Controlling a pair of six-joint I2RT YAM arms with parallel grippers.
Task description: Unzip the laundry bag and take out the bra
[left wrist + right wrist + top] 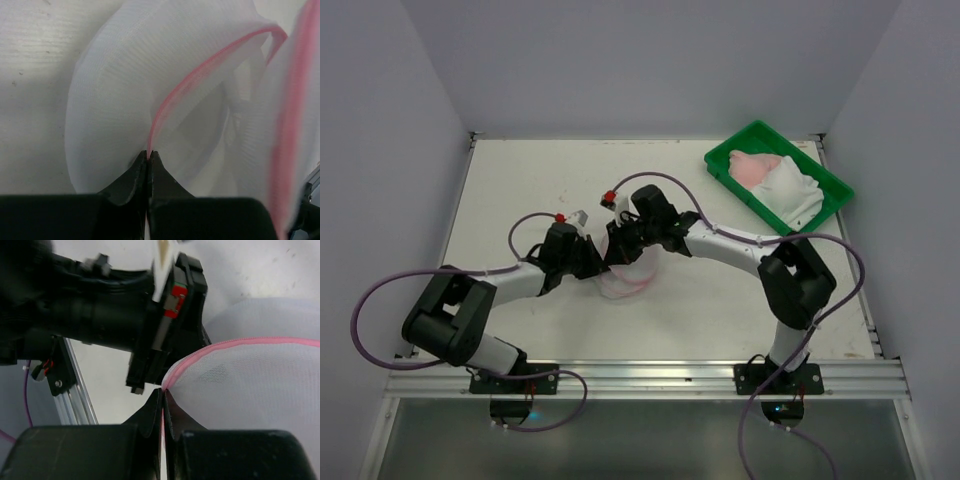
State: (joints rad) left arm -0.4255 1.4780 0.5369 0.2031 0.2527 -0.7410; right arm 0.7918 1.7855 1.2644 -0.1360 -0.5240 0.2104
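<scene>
The laundry bag point(625, 275), white mesh with pink zip trim, sits at the table's middle between both arms. In the left wrist view the bag point(115, 100) gapes open, its pink trim point(200, 75) curving up from my left gripper point(149, 153), which is shut on that trim. My right gripper point(163, 389) is shut on the pink edge of the mesh flap point(250, 390). From above, the left gripper point(596, 262) and right gripper point(616, 250) nearly touch over the bag. I cannot make out the bra; only pale folds point(245, 102) show inside.
A green tray point(825, 175) with pink and white cloth point(775, 180) stands at the back right. The left arm's wrist point(150, 315) fills the upper left of the right wrist view, close to the right fingers. An aluminium rail point(640, 375) runs along the near edge.
</scene>
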